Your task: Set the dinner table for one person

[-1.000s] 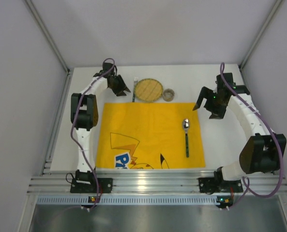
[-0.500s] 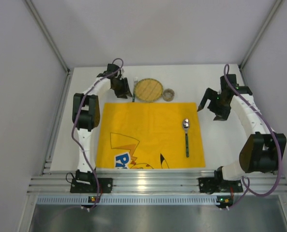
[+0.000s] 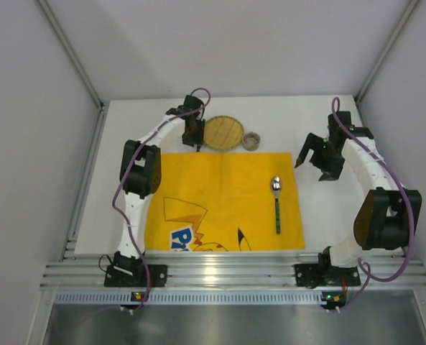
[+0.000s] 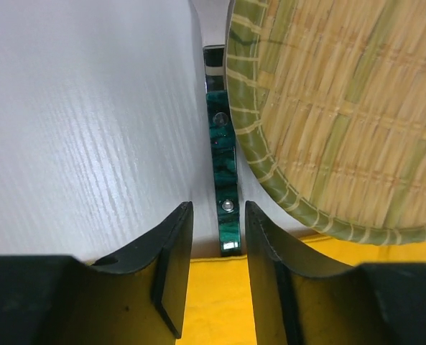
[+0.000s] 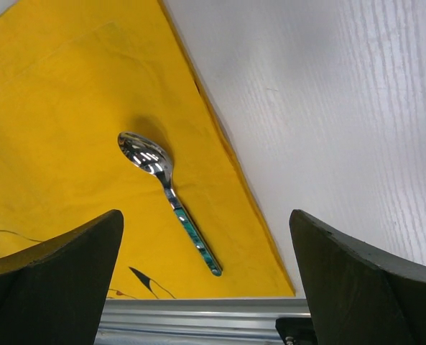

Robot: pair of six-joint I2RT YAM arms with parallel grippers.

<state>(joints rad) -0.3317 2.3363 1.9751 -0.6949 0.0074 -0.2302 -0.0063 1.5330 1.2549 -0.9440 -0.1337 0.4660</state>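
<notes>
At upper left of the overhead view, your left gripper [image 3: 194,135] hung low over the large white flat tabletop [image 3: 292,115], its fingers [image 4: 173,259] slightly parted either side of the green-handled metal fork [image 4: 220,165], pinching nothing. Just right lay the round woven bamboo plate [image 3: 222,132], then a small round brownish cup [image 3: 251,141]. Below them the yellow cartoon-printed cloth mat [image 3: 213,187] carried a green-handled steel spoon [image 3: 276,203] near its right edge. At far right, your right gripper [image 3: 313,165] was spread wide and empty above bare tabletop.
</notes>
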